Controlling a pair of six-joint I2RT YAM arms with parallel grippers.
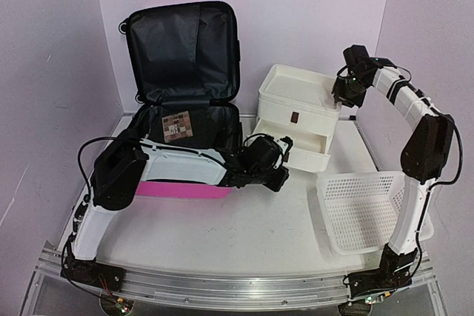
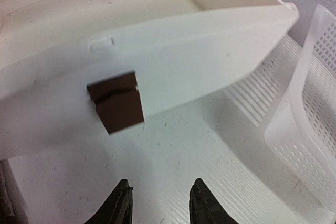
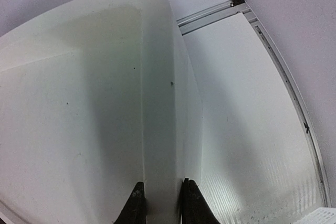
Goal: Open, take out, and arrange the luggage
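The luggage point(image 1: 185, 49) lies open at the back left, its black-lined lid upright and a strip of pink shell point(image 1: 185, 191) showing under my left arm. A small brown patterned piece point(image 1: 176, 126) rests in its lower half. My left gripper point(image 1: 281, 172) is off to the luggage's right, in front of the white drawer stack point(image 1: 296, 101). In the left wrist view this gripper point(image 2: 161, 181) is open and empty over the table, short of a brown pull tab point(image 2: 116, 103). My right gripper point(image 1: 342, 98) sits at the stack's right rim. In the right wrist view it point(image 3: 163, 183) is shut on the stack's white wall point(image 3: 157, 103).
A white mesh basket point(image 1: 363, 205) stands at the front right, near the right arm's base; its side point(image 2: 315, 103) shows in the left wrist view. The stack's lower drawer point(image 1: 300, 157) is pulled out a little. Walls enclose the table on the left, back and right.
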